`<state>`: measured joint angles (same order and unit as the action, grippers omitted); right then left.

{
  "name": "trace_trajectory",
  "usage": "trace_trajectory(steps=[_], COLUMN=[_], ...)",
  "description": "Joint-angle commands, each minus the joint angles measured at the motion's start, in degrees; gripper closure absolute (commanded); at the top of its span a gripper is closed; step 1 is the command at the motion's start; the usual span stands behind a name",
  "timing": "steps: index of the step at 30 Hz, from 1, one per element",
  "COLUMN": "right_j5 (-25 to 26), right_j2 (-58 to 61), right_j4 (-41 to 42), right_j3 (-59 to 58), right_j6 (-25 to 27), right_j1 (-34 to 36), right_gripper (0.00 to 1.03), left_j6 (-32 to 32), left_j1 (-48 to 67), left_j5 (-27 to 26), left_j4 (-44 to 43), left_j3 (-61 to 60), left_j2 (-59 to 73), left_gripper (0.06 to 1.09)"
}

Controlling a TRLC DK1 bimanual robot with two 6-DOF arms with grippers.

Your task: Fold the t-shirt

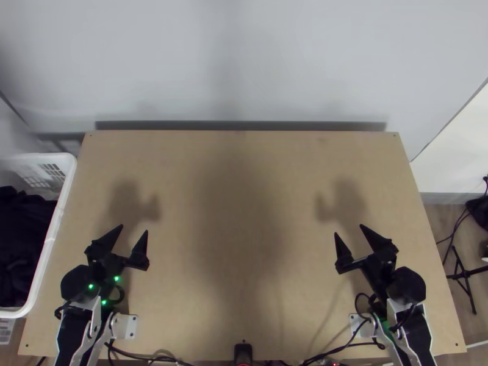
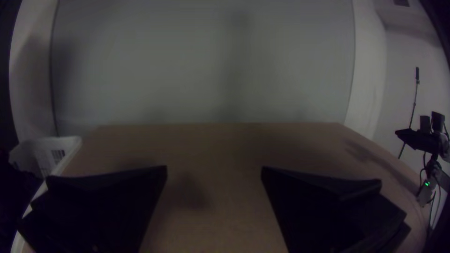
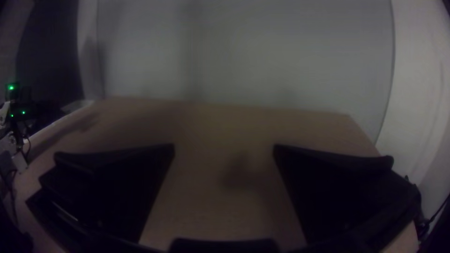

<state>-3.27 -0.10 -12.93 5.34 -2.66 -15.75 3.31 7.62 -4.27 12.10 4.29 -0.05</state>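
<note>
Here we are at the light wooden table (image 1: 244, 244), and both my hands are spread wide: my left gripper (image 1: 134, 228), two broad flat black fingers (image 2: 108, 201) well apart with bare air between them, sits low over the table's left side, pointing up toward the far edge. Across on the right, my right gripper (image 1: 349, 229) matches it, black fingers (image 3: 337, 192) just as widely parted, holding nothing, its tips well apart from the left one's. And the cloth? Black fabric (image 1: 24, 244) lies bunched inside a white plastic basket (image 1: 57, 222) with slotted walls, right at the table's left edge; whether that's the t-shirt, I can't tell from its heap. Soft shadows fall on the wood beyond each of my grippers, and black cables (image 1: 143, 356) run along the near edge between my arms.
</note>
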Motion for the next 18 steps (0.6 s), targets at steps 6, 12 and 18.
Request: trace_trajectory(steps=[6, 12, 18], right_j5=[-0.07, 0.10, 4.15], right_j2=[-0.08, -0.08, 0.10], right_j4=[0.80, 0.18, 2.82], right_j3=[0.11, 0.11, 0.37], right_j6=[-0.42, 2.83, 9.60], right_j1=[-3.76, -4.64, -5.08], right_gripper=[0.05, 0.05, 0.05], left_j6=[4.25, 2.58, -3.22], left_j1=[0.73, -1.03, -0.41], left_j5=[-0.12, 0.49, -0.03], left_j4=[-0.67, -1.99, -5.15], left_j3=[0.10, 0.19, 0.80], left_j2=[-0.03, -0.12, -0.03], left_gripper=[0.11, 0.11, 0.11])
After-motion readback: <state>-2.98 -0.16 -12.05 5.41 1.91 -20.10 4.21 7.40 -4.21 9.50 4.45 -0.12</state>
